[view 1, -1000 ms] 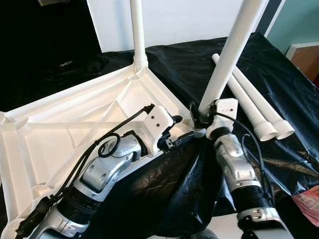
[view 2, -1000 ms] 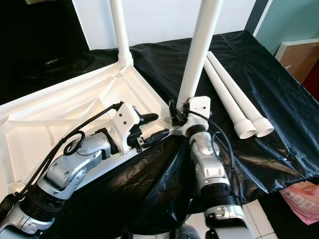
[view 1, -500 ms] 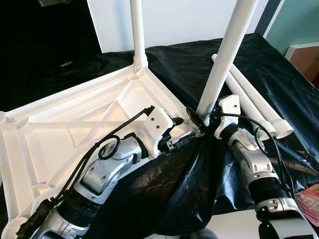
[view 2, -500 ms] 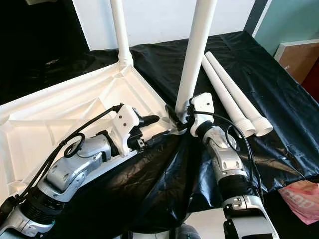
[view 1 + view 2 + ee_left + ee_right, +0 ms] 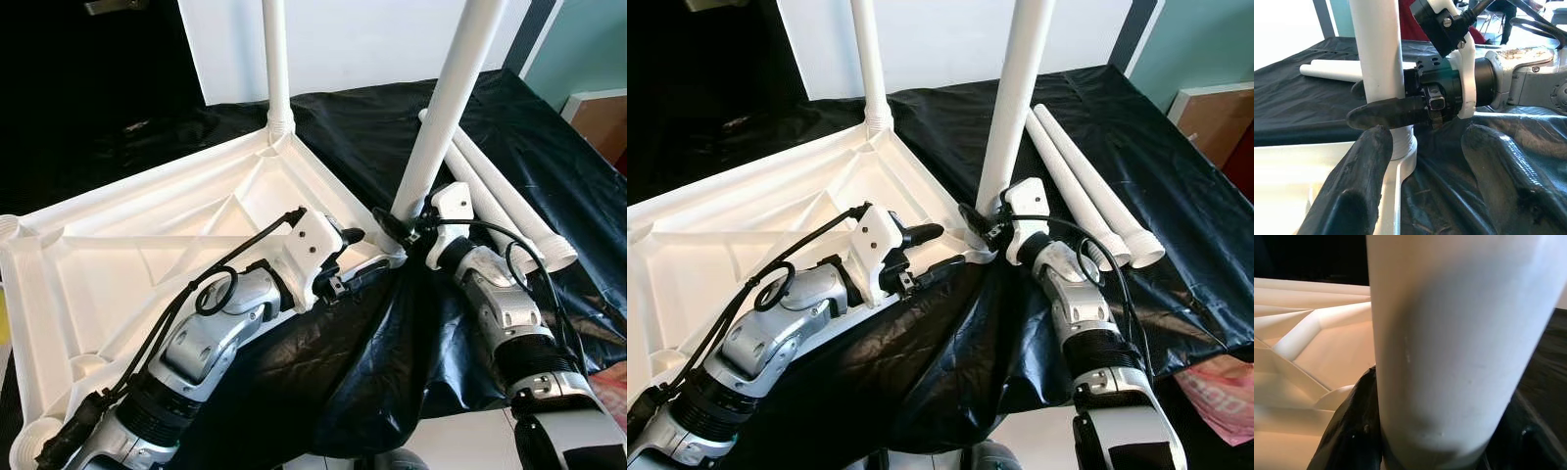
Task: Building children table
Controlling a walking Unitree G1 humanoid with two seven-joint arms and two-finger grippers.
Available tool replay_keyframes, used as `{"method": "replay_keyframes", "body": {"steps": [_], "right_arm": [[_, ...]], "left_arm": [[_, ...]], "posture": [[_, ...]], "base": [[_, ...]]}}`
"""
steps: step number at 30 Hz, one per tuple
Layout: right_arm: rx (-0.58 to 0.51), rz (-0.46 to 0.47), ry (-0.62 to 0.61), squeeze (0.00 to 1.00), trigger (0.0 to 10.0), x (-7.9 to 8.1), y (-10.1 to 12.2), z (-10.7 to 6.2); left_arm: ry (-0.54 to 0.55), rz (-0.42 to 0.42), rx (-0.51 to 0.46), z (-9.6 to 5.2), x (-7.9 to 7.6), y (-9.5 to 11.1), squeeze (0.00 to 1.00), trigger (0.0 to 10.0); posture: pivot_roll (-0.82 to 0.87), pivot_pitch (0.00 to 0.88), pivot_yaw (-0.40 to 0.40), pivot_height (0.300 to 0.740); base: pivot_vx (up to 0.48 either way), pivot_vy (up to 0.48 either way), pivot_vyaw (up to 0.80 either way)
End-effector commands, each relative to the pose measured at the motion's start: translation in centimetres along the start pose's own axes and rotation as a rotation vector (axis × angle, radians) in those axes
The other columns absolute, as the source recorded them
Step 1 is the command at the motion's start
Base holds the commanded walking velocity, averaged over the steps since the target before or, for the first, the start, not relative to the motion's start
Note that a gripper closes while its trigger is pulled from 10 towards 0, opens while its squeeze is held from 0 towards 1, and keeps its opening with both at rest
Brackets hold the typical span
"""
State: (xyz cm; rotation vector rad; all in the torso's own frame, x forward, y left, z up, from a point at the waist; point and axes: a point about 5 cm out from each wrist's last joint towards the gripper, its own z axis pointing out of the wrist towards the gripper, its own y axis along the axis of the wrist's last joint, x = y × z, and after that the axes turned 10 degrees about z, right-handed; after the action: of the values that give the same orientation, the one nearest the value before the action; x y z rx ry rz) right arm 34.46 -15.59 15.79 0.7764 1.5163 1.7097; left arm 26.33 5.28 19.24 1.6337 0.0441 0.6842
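— Two legs stand in the upturned tabletop [image 5: 147, 245] so far: a far leg [image 5: 275, 69] in the corner well beyond the left end effector [image 5: 345, 262], and a near leg [image 5: 446, 108] whose base the right end effector [image 5: 397, 228] is pinching, one finger on each side.

— And the left one?

— Its fingers are spread, empty, resting at the tabletop's edge just beside that same corner, pointed at the base of the near leg.

— So which step is this?

— I judge it's seating the second leg in its corner socket. Next it likely calls for turning or pressing the leg home while the left steadies the tabletop.

— After that?

— Two spare legs [image 5: 500, 201] lie on the black cloth [image 5: 372, 127] just past the right end effector, with two sockets open.
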Motion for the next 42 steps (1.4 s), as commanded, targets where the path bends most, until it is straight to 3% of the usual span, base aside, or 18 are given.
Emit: {"method": "replay_keyframes", "body": {"steps": [1, 3, 4, 5, 6, 12, 20, 25, 29, 30, 33, 42], "right_arm": [[0.051, 0.022, -0.019, 0.00, 0.0, -0.4, -1.2, -0.7], [0.052, 0.029, -0.022, 0.00, 0.0, -0.4, -1.4, -0.7], [0.055, 0.037, -0.034, 0.00, 1.8, -0.4, -1.6, -0.8], [0.055, 0.037, -0.034, 0.00, 1.8, -0.4, -1.6, -0.8], [0.058, 0.049, -0.054, 0.00, 10.0, -0.4, -1.7, -0.8], [0.032, 0.094, -0.122, 0.00, 10.0, -0.2, -1.9, -0.8], [-0.005, 0.141, -0.314, 0.00, 10.0, 0.8, -1.9, -0.3], [-0.010, 0.165, -0.477, 0.00, 10.0, 1.7, -2.3, -0.5], [-0.002, 0.097, -0.690, 0.00, 10.0, 2.8, -2.8, -1.1], [-0.002, 0.097, -0.690, 0.00, 10.0, 2.8, -2.8, -1.1], [-0.015, 0.146, -0.803, 0.00, 10.0, 3.6, -3.0, -1.3], [-0.001, 0.169, -0.802, 0.00, 10.0, 4.4, -3.0, -1.4]], "left_arm": [[-0.089, 0.002, -0.013, -0.1, -0.6, -0.1, 0.00, 10.0], [-0.089, 0.002, -0.013, -0.1, -0.6, -0.1, 0.00, 10.0], [-0.090, 0.001, -0.013, -0.1, -0.6, -0.1, 0.00, 10.0], [-0.090, 0.001, -0.013, -0.1, -0.6, -0.1, 0.00, 10.0], [-0.091, 0.002, -0.011, -0.2, -0.6, -0.1, 0.00, 10.0], [-0.091, 0.003, -0.009, -0.2, -0.6, -0.2, 0.00, 10.0], [-0.053, 0.001, 0.009, -0.1, -0.3, -0.8, 0.00, 10.0], [-0.005, -0.008, 0.035, -0.2, 0.2, -1.4, 0.00, 10.0], [0.009, -0.069, 0.113, -0.3, 0.6, -2.6, 0.00, 10.0], [0.009, -0.069, 0.113, -0.3, 0.6, -2.6, 0.00, 10.0], [0.026, -0.055, 0.123, -0.2, 1.0, -2.7, 0.00, 10.0], [0.015, -0.059, 0.127, 0.0, 0.8, -2.8, 0.00, 10.0]], "posture": [[0.03, 0.108, -0.030, 0.740], [0.03, 0.109, -0.030, 0.740], [0.03, 0.108, -0.030, 0.740], [0.03, 0.108, -0.030, 0.740], [0.03, 0.108, -0.030, 0.740], [0.03, 0.104, -0.034, 0.740], [0.02, 0.094, -0.032, 0.740], [0.02, 0.088, -0.028, 0.740], [0.02, 0.074, -0.025, 0.740], [0.02, 0.074, -0.025, 0.740], [0.02, 0.068, -0.024, 0.740], [0.01, 0.065, -0.017, 0.740]], "base": [[0.000, 0.000, 0.00], [0.000, 0.000, 0.00], [0.000, 0.000, 0.00], [0.000, 0.000, 0.00], [0.000, 0.000, 0.00], [0.000, 0.000, 0.00], [0.000, 0.000, 0.00], [0.000, 0.000, 0.00], [0.000, 0.000, 0.00], [0.000, 0.000, 0.00], [0.000, 0.000, 0.00], [0.000, 0.000, 0.00]]}}
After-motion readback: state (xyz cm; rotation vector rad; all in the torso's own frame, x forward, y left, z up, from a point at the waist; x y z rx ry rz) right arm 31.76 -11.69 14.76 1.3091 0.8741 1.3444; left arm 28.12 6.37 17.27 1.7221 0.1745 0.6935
